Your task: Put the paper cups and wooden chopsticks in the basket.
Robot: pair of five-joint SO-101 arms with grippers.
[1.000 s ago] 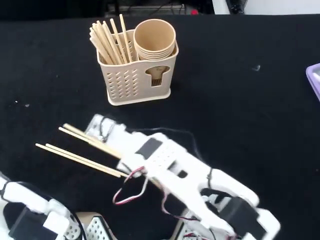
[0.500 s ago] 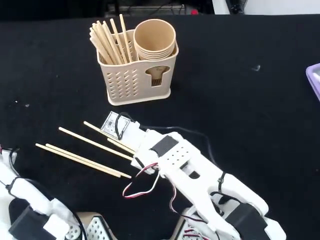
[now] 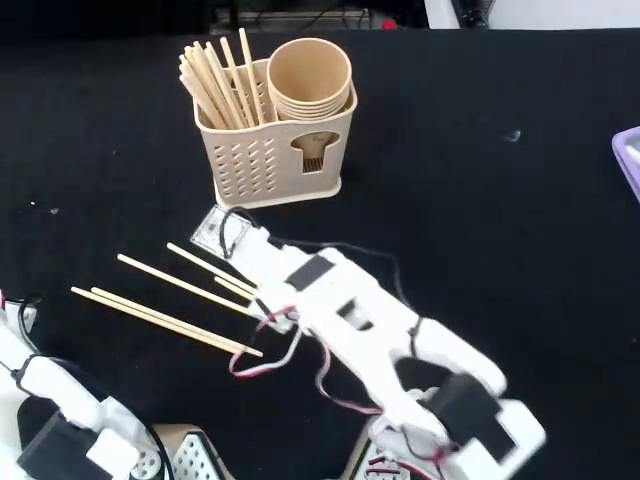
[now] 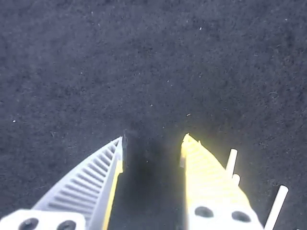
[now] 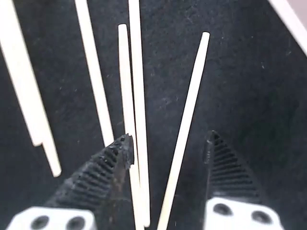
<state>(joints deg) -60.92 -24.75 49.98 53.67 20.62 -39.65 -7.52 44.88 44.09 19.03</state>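
High view: we see the basket [image 3: 272, 165] at 11 o'clock on the table [image 3: 500, 250], holding stacked paper cups [image 3: 310, 75] and upright chopsticks [image 3: 215, 80]. Loose chopsticks [image 3: 165, 300] lie at 8 o'clock, their near ends under the right arm [image 3: 340, 310].
Left wrist view: the left gripper [image 4: 153, 138] hangs released above the table.
Right wrist view: the right gripper [image 5: 170, 136] stands spread, grasping nothing, with loose chopsticks between its jaws.

table [image 3: 520, 250]: black, matte surface | far, left of centre: beige perforated basket [image 3: 270, 160] stands upright | near left: several loose wooden chopsticks [image 3: 165, 318] lie flat, roughly parallel, slanting from the left toward near centre, well apart from the basket | right edge: corner of a purple object [image 3: 628, 155] | right of the basket: small pale speck [image 3: 512, 136]
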